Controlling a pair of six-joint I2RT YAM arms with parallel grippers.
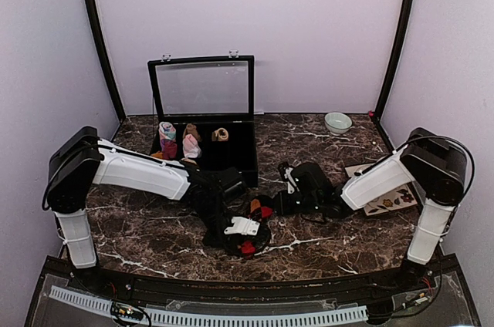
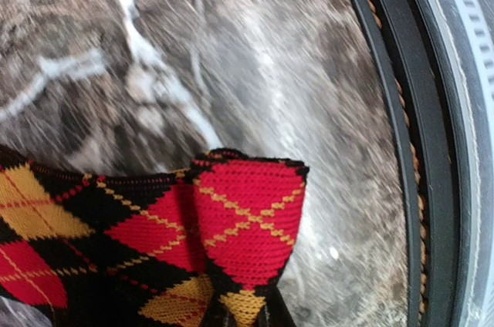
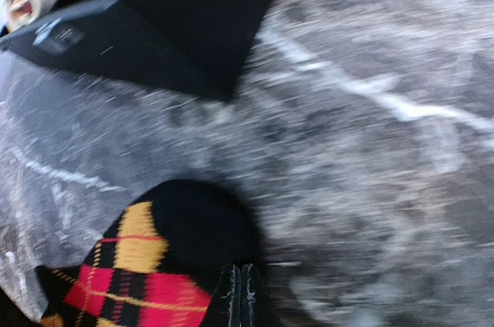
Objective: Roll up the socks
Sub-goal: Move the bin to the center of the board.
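One of the socks [image 1: 261, 210], black with red and yellow argyle diamonds, lies bunched on the marble table between my two arms. My left gripper [image 1: 245, 228] is shut on a fold of it; in the left wrist view the fabric [image 2: 247, 219] fans out upward from the pinched left gripper [image 2: 245, 313]. My right gripper [image 1: 279, 202] is at the sock's right end. In the right wrist view the right gripper [image 3: 241, 269] is shut, its tips pressed together against the sock's black toe end [image 3: 185, 227]. No fabric shows between them. The cream striped sock is out of view.
A black case [image 1: 231, 159] with its clear lid [image 1: 202, 88] raised stands behind the sock and holds small sock rolls [image 1: 167, 138]; its corner [image 3: 185, 26] lies close ahead of the right gripper. A pale bowl [image 1: 337, 122] and a flower card [image 1: 394, 197] sit right. The table's black front rail [image 2: 401, 150] is near.
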